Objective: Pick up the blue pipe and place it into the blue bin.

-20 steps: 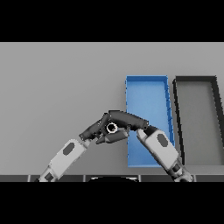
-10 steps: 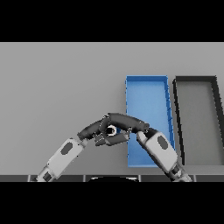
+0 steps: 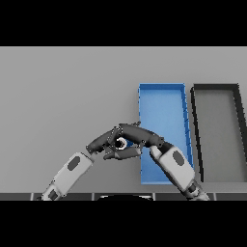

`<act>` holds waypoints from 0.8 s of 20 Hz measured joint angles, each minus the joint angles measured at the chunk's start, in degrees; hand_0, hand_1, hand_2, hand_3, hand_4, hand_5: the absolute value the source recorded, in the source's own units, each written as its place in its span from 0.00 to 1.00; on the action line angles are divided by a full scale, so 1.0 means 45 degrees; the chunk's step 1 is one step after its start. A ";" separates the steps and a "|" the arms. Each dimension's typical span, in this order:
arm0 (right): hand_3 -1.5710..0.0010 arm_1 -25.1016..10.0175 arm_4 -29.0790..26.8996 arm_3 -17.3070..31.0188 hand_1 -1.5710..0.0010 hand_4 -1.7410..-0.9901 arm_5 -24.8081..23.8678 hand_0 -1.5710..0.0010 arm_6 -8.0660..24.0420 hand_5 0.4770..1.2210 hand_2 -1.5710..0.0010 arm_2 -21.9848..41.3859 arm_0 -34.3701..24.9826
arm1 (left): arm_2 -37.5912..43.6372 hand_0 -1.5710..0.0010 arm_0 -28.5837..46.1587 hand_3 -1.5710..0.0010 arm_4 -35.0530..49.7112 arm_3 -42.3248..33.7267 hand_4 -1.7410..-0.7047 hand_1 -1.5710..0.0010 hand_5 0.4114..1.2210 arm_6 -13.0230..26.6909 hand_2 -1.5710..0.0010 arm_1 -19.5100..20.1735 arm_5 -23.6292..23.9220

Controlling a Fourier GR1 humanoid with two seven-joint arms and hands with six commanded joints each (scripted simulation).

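The grey table (image 3: 62, 96) carries two bins, one blue bin (image 3: 161, 96) and one dark bin (image 3: 217, 96). One blue pipe (image 3: 123, 143) sits pinched between the left hand (image 3: 103, 141) and right hand (image 3: 140, 136), just left of the blue bin.

Bin (image 3: 162, 103) left of tray (image 3: 217, 135), hands apparently meeting beside bin
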 measured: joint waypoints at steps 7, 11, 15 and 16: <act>0.00 0.0122 -0.4747 0.0091 0.00 0.33 -0.1473 0.00 0.2449 1.00 0.00 -0.1091 -0.1238 | -0.0205 1.00 0.0314 1.00 -0.0202 -0.0359 0.84 1.00 0.15 0.0218 1.00 0.0034 0.0189; 0.00 -0.0571 -0.6261 -0.0107 0.00 0.33 -0.2735 0.00 0.3180 1.00 0.00 -0.1885 -0.2877 | -0.0188 1.00 0.0435 1.00 -0.0103 -0.0330 0.85 1.00 0.11 0.0407 1.00 0.0082 0.0127; 0.00 -0.1559 -0.6564 0.0450 0.00 0.33 -0.2891 0.00 0.2458 1.00 0.00 -0.2863 -0.5074 | -0.0188 1.00 0.0450 1.00 -0.0063 -0.0457 0.84 1.00 0.09 0.0313 1.00 0.0277 -0.0028; 0.00 -0.1715 -0.6587 0.0913 0.00 0.33 -0.3145 0.00 0.2216 1.00 0.00 -0.3179 -0.5626 | -0.0173 1.00 0.0547 1.00 -0.0032 -0.0490 0.84 1.00 0.09 0.0196 1.00 0.0374 -0.0085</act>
